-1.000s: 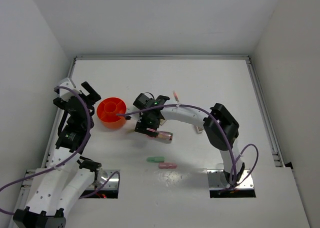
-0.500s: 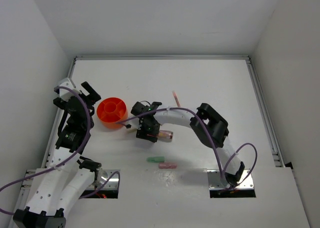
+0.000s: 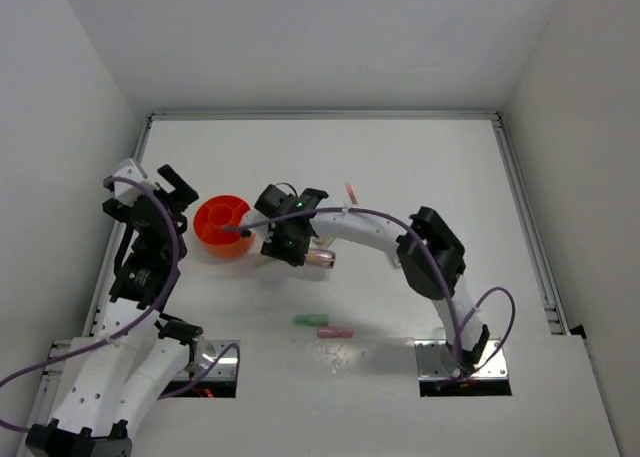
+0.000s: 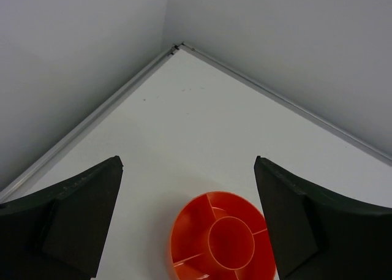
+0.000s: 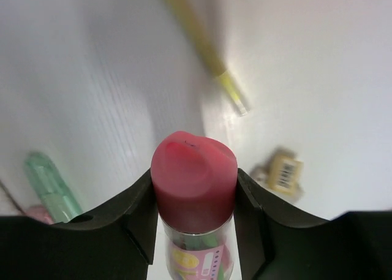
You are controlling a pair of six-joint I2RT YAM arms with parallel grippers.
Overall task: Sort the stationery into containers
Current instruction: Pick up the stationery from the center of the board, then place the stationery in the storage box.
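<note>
Right gripper (image 5: 193, 177) clamps a smooth, round pink-capped tube (image 5: 195, 191).

No legible text. Barcode on beige block (image 5: 283, 173), digits unreadable; pink-capped tube (image 5: 193, 181) print blurred.

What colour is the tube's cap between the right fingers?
The tube's cap is pink; right wrist view.

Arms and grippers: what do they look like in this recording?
Both arms are white tubular links with black joint housings; the left arm and right arm each carry a looping purple cable. The left gripper and right gripper have broad matte-black wedge-shaped fingers.
</note>
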